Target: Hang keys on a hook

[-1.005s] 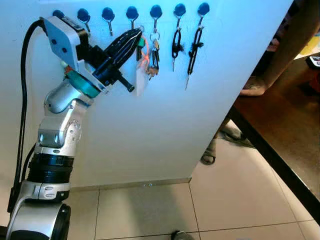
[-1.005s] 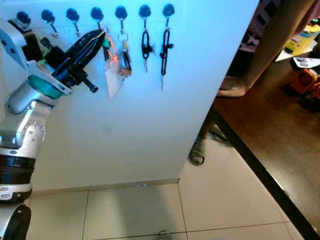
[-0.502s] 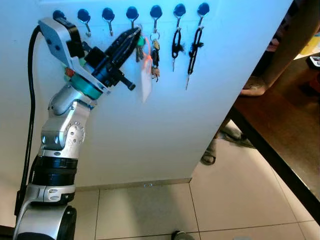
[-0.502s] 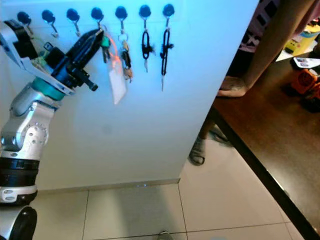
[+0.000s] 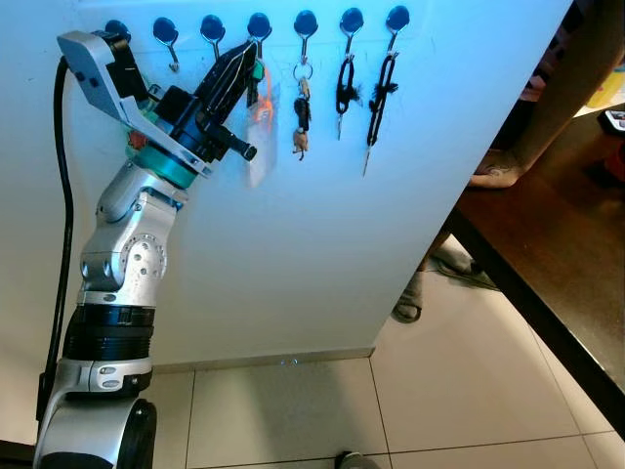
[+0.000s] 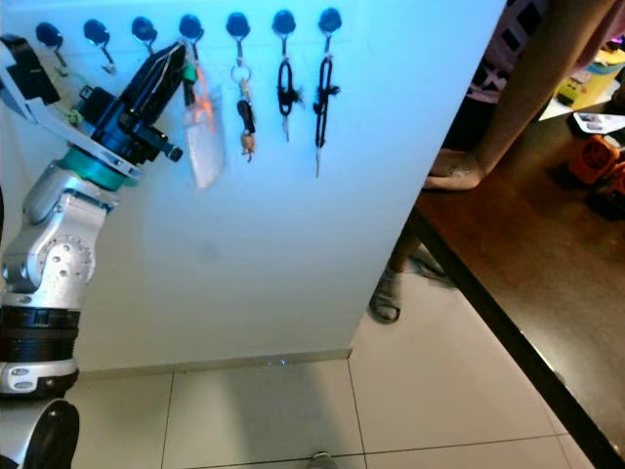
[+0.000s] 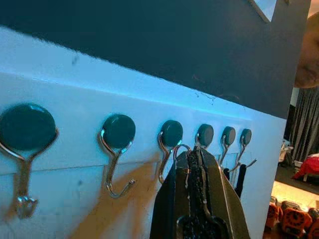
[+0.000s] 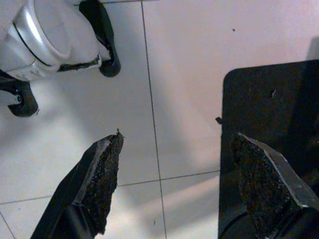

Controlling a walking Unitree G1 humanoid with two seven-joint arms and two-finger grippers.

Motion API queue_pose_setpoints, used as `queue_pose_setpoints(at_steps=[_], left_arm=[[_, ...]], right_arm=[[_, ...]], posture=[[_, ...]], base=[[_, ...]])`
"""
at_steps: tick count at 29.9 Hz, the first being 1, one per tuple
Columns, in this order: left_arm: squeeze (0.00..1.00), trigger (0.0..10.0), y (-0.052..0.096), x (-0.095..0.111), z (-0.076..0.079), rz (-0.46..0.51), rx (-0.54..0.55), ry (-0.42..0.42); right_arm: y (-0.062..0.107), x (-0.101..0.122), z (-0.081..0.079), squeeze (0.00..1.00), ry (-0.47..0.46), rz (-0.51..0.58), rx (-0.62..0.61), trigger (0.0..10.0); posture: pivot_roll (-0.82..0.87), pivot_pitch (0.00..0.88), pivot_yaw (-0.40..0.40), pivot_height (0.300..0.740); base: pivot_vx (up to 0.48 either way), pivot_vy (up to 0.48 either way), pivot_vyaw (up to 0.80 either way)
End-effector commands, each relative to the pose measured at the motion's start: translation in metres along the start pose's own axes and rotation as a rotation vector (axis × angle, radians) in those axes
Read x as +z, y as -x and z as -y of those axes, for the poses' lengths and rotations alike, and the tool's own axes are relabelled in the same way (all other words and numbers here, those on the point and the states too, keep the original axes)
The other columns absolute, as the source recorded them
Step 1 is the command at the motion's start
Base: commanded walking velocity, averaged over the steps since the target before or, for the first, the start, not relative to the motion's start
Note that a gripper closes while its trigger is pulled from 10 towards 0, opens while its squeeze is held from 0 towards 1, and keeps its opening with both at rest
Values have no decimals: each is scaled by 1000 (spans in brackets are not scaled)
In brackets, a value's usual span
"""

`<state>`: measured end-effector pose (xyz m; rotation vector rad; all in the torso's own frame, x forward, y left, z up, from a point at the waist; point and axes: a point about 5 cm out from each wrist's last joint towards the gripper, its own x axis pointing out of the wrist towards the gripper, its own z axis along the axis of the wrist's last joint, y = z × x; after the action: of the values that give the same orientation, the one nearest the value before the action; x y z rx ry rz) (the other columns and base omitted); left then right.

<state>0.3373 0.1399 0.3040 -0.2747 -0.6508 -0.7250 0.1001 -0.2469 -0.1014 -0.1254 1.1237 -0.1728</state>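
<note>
A row of blue-capped hooks (image 5: 211, 26) runs along the top of the white wall. My left gripper (image 5: 242, 61) is raised to the fourth hook (image 5: 259, 24) from the left and is shut on a bunch of keys. The bunch's white tag (image 5: 258, 151) and orange strap (image 6: 199, 90) dangle below the fingers. In the left wrist view the key ring (image 7: 182, 148) sticks out past the shut fingertips (image 7: 191, 164), right beside a hook (image 7: 171, 134). My right gripper (image 8: 177, 164) hangs open over the floor tiles.
Other key sets (image 5: 301, 107) and two black fobs (image 5: 344, 88) hang on the three hooks to the right. A dark table (image 5: 557, 264) stands at the right, with a person's leg (image 5: 557, 88) and sandalled foot (image 5: 408, 305) behind it. Tiled floor (image 5: 293, 410) lies below.
My left gripper has shifted the keys slightly to the left, close by the fourth hook. The white tag has swung left with it.
</note>
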Motion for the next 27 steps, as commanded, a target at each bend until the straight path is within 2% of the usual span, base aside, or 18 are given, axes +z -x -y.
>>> queue_pose_setpoints(at_steps=[1,6,10,16,27], left_arm=[[0,10000,1,-4,2,-11,-12,24],[0,10000,0,-2,7,-1,-53,49],[0,10000,0,-1,10,-2,-68,54],[0,10000,0,-3,6,-10,-44,56],[0,10000,-1,-4,11,-5,-85,81]], right_arm=[[0,-3,-10,0,2,-18,14,10000],[-2,4,-25,0,2,-7,31,10000],[-2,6,-28,0,0,-3,34,10000],[-3,12,-24,0,-3,6,28,10000],[-3,9,-12,0,-9,4,13,10000]], posture=[[-109,93,97,740],[-108,92,99,740],[-107,92,100,740],[-108,91,102,740],[-111,91,104,740]], base=[[0,0,0],[0,0,0],[0,0,0],[0,0,0],[0,0,0]])
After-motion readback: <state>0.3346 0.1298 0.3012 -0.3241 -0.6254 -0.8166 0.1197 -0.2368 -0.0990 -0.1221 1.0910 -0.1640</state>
